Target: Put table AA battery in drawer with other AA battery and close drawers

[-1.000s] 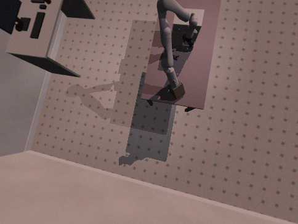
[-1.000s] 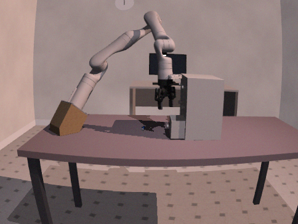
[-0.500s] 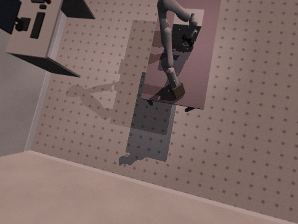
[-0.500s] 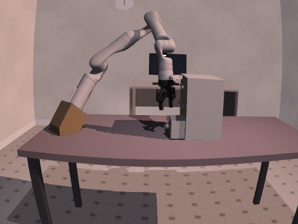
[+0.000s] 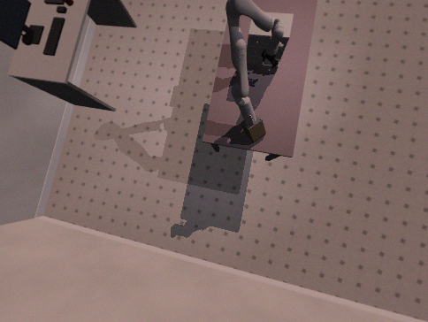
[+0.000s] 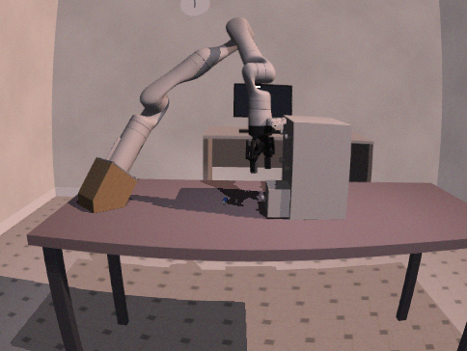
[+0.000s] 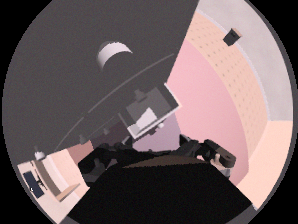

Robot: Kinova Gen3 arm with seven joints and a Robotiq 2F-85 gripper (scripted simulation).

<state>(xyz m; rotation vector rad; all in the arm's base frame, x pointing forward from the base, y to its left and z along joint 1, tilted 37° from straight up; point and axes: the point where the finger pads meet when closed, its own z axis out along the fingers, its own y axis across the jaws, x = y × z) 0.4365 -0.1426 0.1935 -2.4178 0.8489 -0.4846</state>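
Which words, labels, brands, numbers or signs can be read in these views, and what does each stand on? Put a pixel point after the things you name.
None can be read.
Arm [image 5: 239, 57] [image 6: 178, 74], chest [image 6: 318, 169]: no readable lettering.
Wall disc [image 6: 195, 5]: cut off by the picture's edge, one dark stroke, no legible numerals.
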